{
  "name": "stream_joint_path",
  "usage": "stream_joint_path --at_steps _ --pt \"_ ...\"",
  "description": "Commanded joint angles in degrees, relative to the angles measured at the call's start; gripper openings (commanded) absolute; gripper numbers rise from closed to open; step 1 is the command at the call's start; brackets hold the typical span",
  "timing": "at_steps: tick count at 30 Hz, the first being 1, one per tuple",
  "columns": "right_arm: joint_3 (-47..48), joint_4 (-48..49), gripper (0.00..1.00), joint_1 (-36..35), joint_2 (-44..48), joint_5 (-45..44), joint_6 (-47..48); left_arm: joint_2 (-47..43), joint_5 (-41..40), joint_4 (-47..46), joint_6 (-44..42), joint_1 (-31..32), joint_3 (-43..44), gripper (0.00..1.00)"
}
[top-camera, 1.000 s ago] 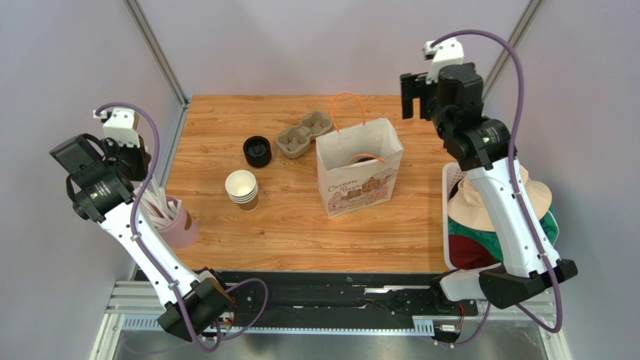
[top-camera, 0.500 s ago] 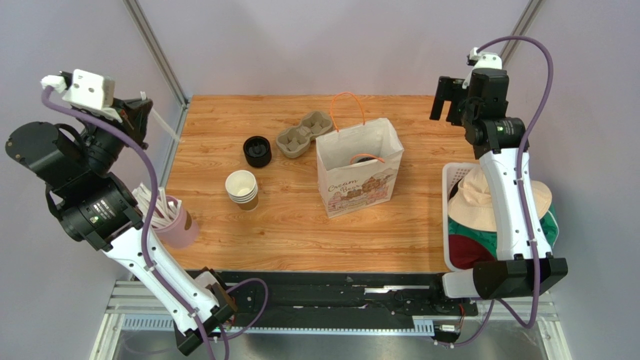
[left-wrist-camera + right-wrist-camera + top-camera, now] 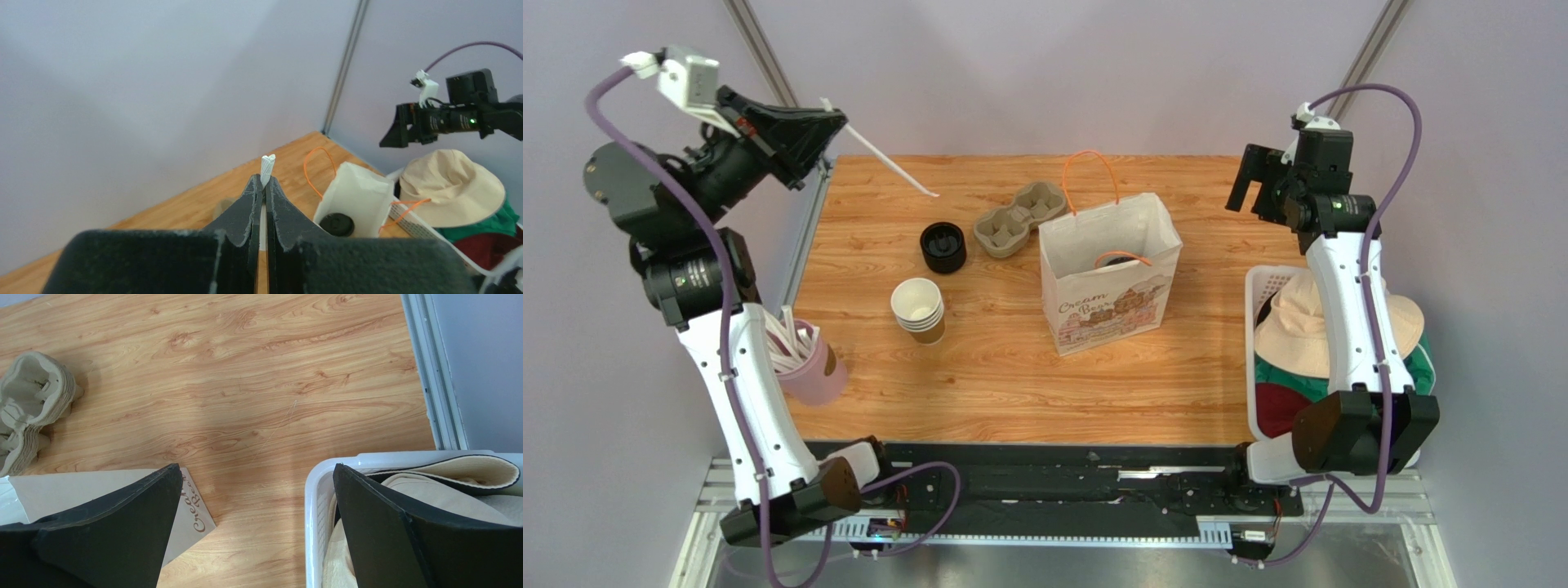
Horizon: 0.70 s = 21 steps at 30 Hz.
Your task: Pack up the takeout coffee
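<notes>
The takeout coffee (image 3: 1117,260) stands inside the white paper bag (image 3: 1106,288). Only its black lid (image 3: 337,225) shows; the cup body is hidden. My left gripper (image 3: 836,123) is raised high over the table's back left corner and is shut on a thin white wrapped straw (image 3: 885,153). The straw's end (image 3: 267,165) pokes out past the closed tips of the left gripper (image 3: 264,184). My right gripper (image 3: 1257,196) hangs open and empty over the back right of the table. In the right wrist view, the right gripper (image 3: 256,471) has the bag (image 3: 193,508) on one side and a basket on the other.
A stack of lidless brown cups (image 3: 918,306), a stack of black lids (image 3: 944,245) and a pulp cup carrier (image 3: 1020,221) sit left of the bag. A pink holder with straws (image 3: 808,361) stands at the left edge. A white basket (image 3: 319,478) with a beige hat (image 3: 1326,325) sits at the right.
My left arm rose from the pink holder with a straw and swung it up over the back left corner. My right arm drew back toward the right edge, still open.
</notes>
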State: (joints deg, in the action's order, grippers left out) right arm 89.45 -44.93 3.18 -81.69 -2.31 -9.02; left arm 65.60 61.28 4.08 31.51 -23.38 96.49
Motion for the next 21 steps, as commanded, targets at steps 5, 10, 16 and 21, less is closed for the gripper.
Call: stream_joint_path --at_steps 5,10,16,21 --pt "-0.68 1.6 0.99 -0.45 0.4 7.67 3.47 4.43 -12.84 15.78 -20.33 21.07 5.28 0.01" --pt "-0.68 -1.13 0.99 -0.98 -0.05 9.07 5.94 7.43 -16.27 18.07 -24.38 32.31 7.31 0.01" --pt "-3.05 -0.16 0.99 -2.04 2.76 9.25 7.43 11.12 -17.86 16.23 -24.65 39.27 6.61 0.01" --pt "-3.66 0.1 0.99 -2.48 3.38 9.07 7.43 15.07 -17.42 15.09 -23.51 42.27 7.57 0.0"
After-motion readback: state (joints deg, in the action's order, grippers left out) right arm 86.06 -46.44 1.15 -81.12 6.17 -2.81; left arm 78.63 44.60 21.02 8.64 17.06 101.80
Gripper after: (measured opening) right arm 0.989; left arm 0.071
